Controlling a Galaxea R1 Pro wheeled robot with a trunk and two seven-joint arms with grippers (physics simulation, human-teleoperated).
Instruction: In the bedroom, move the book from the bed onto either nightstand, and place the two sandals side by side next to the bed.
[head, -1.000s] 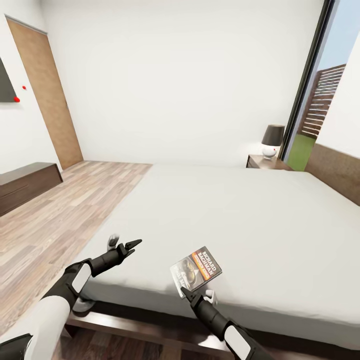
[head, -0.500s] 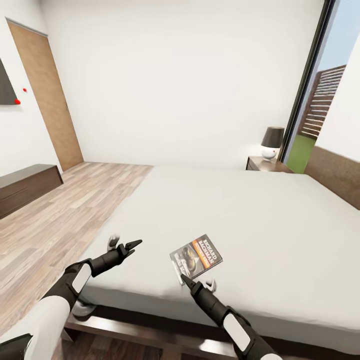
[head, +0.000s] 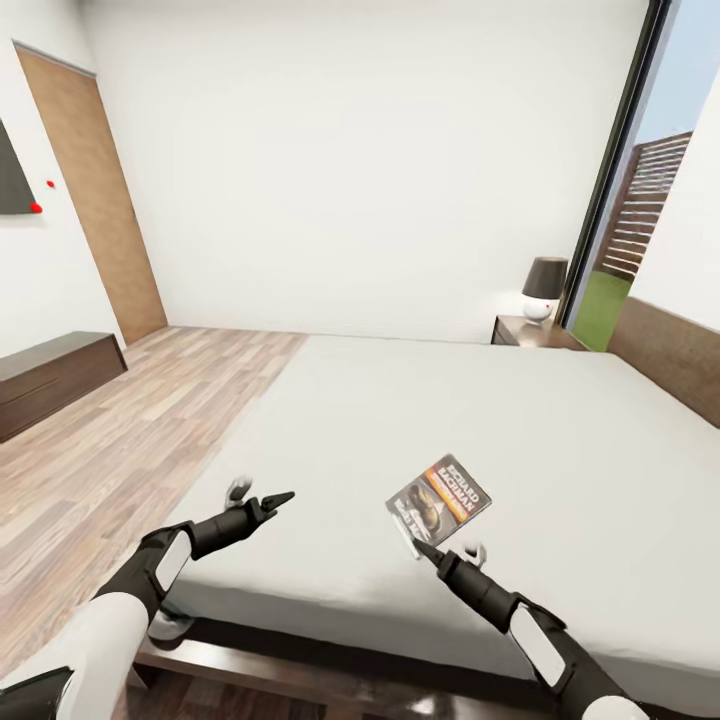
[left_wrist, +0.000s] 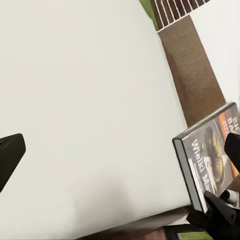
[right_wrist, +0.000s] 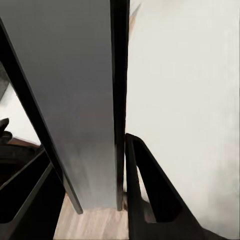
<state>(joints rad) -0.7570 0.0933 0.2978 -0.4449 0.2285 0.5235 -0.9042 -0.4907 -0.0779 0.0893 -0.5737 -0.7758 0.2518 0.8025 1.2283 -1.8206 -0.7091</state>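
From the head camera, at nine o'clock I have the long dark cabinet (head: 55, 375) against the wall, the tan door (head: 95, 200) above it at ten o'clock, and the plank floor (head: 130, 420) running between them and the bed (head: 420, 420).

My left gripper (head: 278, 497) hovers over the mattress near the foot edge at about seven o'clock, its dark fingers spread wide apart and carrying nothing.

The book (head: 439, 499) is off the mattress, lifted at roughly five o'clock with its cover tilted up toward me, white lettering and orange band readable. My right gripper (head: 424, 546) has it pinched by the lower corner; in the right wrist camera the book (right_wrist: 80, 100) stands as a grey slab between the two dark fingers (right_wrist: 150, 195), clamped on either side.

Far off at two o'clock, the nightstand (head: 530, 332) sits beside the headboard (head: 665, 360) with its lamp (head: 544, 288), right by the window frame (head: 610, 170) — well apart from the book.
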